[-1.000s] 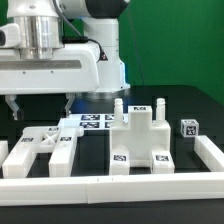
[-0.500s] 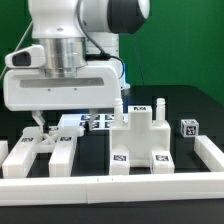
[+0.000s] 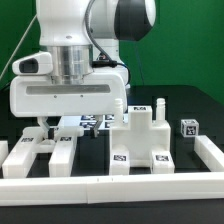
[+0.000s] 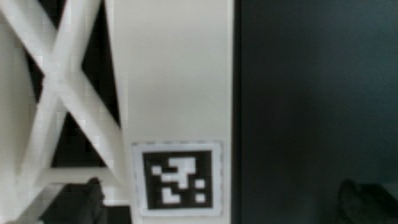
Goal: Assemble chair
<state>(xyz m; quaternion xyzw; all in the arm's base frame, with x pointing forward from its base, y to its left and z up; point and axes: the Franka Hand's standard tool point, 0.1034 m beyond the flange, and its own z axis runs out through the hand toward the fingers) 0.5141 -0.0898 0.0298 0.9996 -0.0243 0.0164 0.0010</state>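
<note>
The chair lies in loose white tagged parts. A cross-braced frame [image 3: 42,150] lies flat at the exterior view's left. A blocky part with upright pegs [image 3: 140,135] stands in the middle, and a small tagged block [image 3: 188,128] sits at the right. My gripper [image 3: 76,124] hangs open just above the frame's far end. In the wrist view, the frame's straight bar [image 4: 175,90] with its tag [image 4: 178,180] runs between the two dark fingertips [image 4: 79,202], closer to one of them. My gripper [image 4: 222,205] touches nothing, and the cross braces [image 4: 54,90] lie beside the bar.
The marker board [image 3: 92,122] lies behind the frame, partly hidden by the gripper. A low white rim wall [image 3: 110,186] runs along the front and up the exterior view's right side [image 3: 210,150]. The tabletop is black, with a green backdrop behind.
The gripper has moved toward the exterior view's right and come down, from above the left edge to over the cross-braced frame. Its jaws have stayed open. No part has moved.
</note>
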